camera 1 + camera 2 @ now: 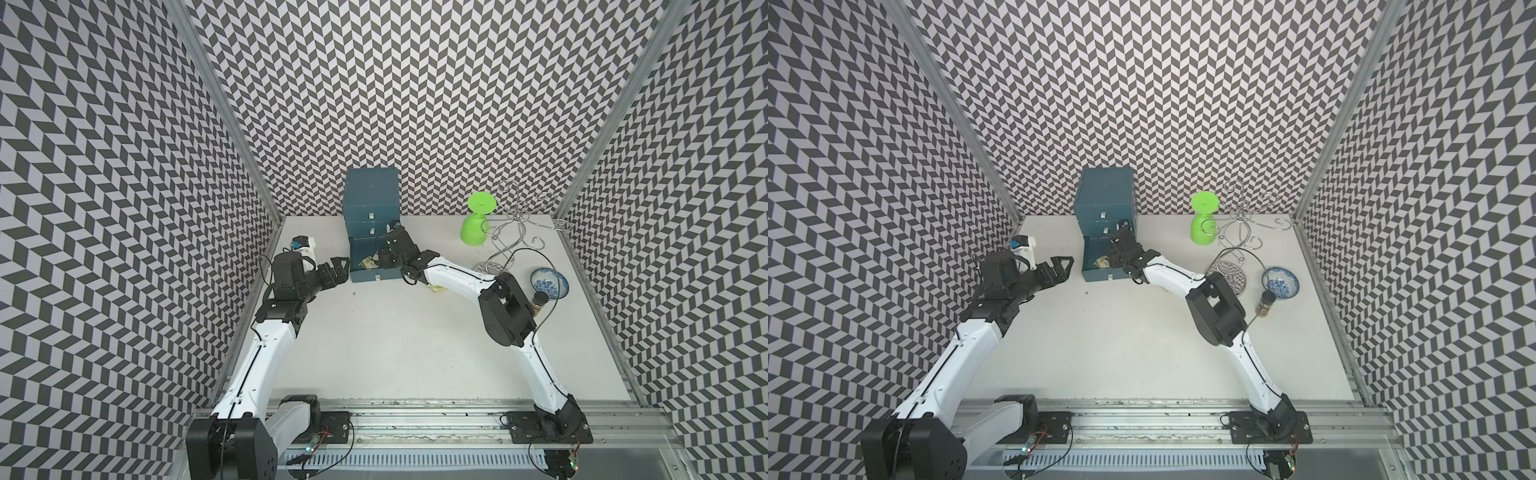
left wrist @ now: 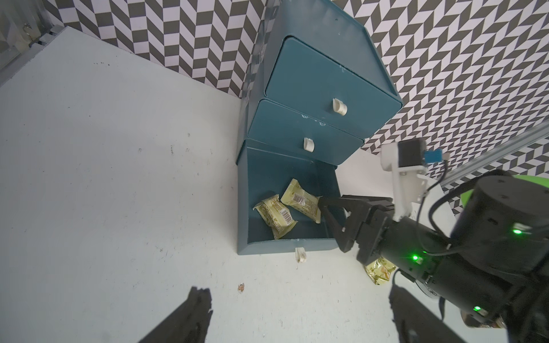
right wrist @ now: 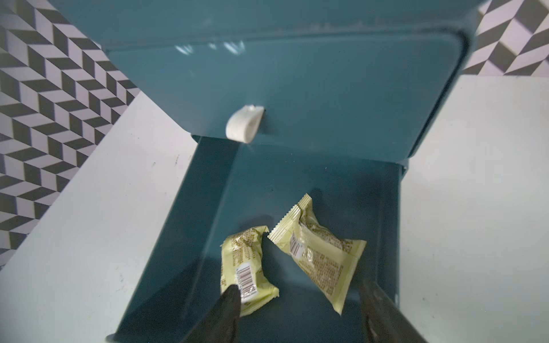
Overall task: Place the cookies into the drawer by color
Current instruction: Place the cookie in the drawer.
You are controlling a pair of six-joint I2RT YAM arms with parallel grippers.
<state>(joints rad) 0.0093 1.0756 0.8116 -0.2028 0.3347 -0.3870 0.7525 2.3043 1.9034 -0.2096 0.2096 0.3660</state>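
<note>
The teal drawer [image 1: 372, 195] [image 1: 1106, 195] stands at the back of the table. Its bottom tray [image 2: 285, 246] [image 3: 178, 237] is pulled out and the two above are closed. Two pale yellow cookies [image 3: 243, 267] [image 3: 320, 255] lie loose on the tray floor, visible too in the left wrist view [image 2: 276, 215] [image 2: 301, 205]. My right gripper [image 3: 300, 288] [image 1: 384, 255] hovers over the tray, open and holding nothing. One fingertip [image 3: 233, 292] overlaps the barcode packet. A third yellow cookie [image 2: 378, 268] [image 1: 436, 287] lies on the table under the right arm. My left gripper [image 2: 298, 294] [image 1: 338, 266] is open and empty, left of the tray.
At the right back stand an upturned green goblet [image 1: 476, 224] and a wire rack [image 1: 519, 216]. A blue-patterned bowl [image 1: 549, 282] and a spice jar [image 1: 539, 302] sit beside the right elbow. A small crumb [image 2: 241, 286] lies before the tray.
</note>
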